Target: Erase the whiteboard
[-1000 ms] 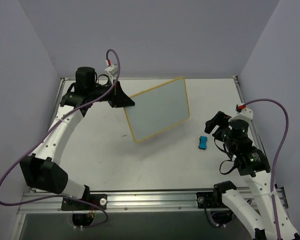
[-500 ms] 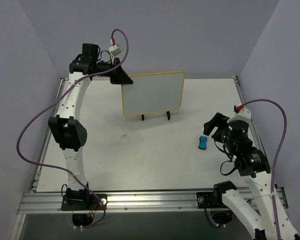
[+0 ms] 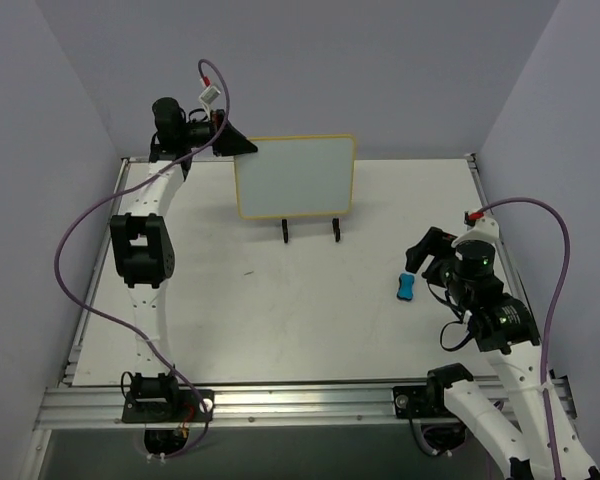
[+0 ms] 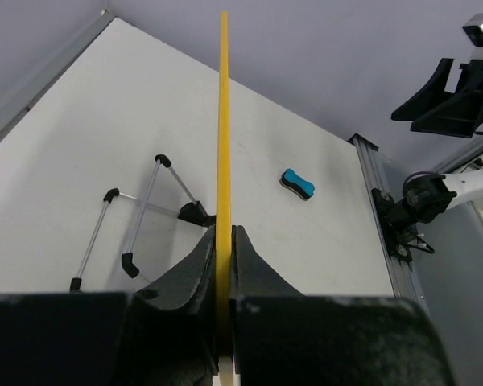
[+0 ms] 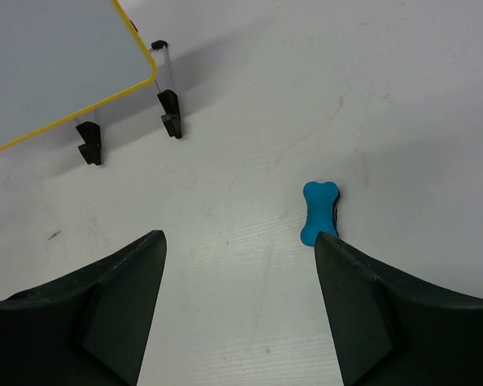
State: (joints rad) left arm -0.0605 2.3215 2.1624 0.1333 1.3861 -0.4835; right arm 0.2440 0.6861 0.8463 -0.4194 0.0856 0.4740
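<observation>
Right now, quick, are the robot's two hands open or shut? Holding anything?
Left gripper: shut, pinching the edge of the whiteboard.
Right gripper: open, holding nothing, above the table near the eraser.

Smooth plastics, thin metal, matt white

The whiteboard point(image 3: 295, 175) has a smooth, slightly glossy face in a yellow plastic-looking frame. Its stand point(image 4: 195, 214) is thin bright metal rod with black tips. The table point(image 3: 280, 320) is matt white, the eraser point(image 5: 319, 211) smooth blue, and the right gripper point(image 5: 239, 239) has matt black plastic fingers point(image 5: 121, 289).
</observation>
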